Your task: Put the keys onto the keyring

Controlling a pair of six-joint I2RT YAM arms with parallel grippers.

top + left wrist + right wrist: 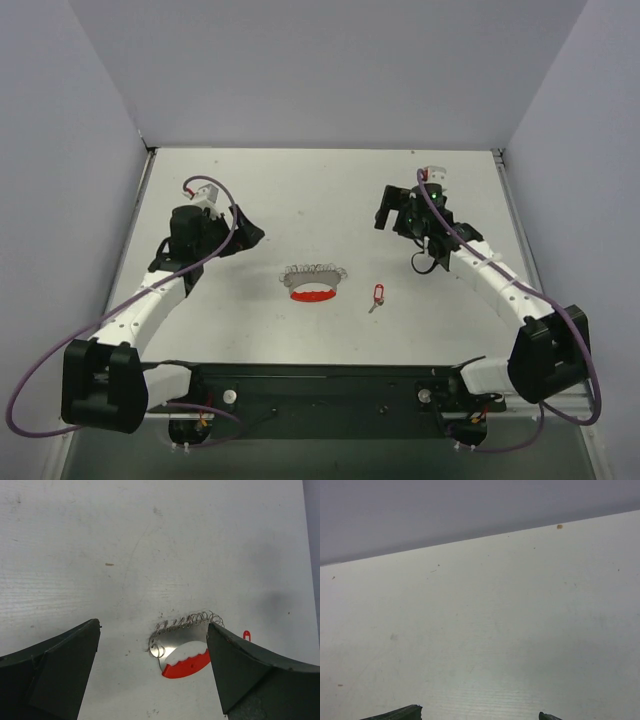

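My left hand (246, 234) hangs over the left part of the white tabletop (300, 190). It is wide open and holds nothing. In my left wrist view I see its two dark fingers (60, 670) far apart, one on each side of the picture. The keyring (184, 645) lies flat on the tabletop between them, but farther out, and the fingers do not touch it. It has a red curved piece on the side near me. A row of small silver rings and shiny metal spreads out on its far side. From above, the keyring (313, 283) lies near the middle of the tabletop, a bit toward my left hand. The key (377, 295) lies just to its right, flat on the tabletop and apart from it. The key has a small red tag, and its silver end points toward me. In my left wrist view only a bit of the red tag (247, 635) peeks out by my right-side finger. My right hand (386, 212) is up on the far right part of the tabletop, well away from the key. It is open too and holds nothing. Its view shows only two fingertips (400, 713) at the bottom, bare tabletop and a grey wall (470, 510) behind.
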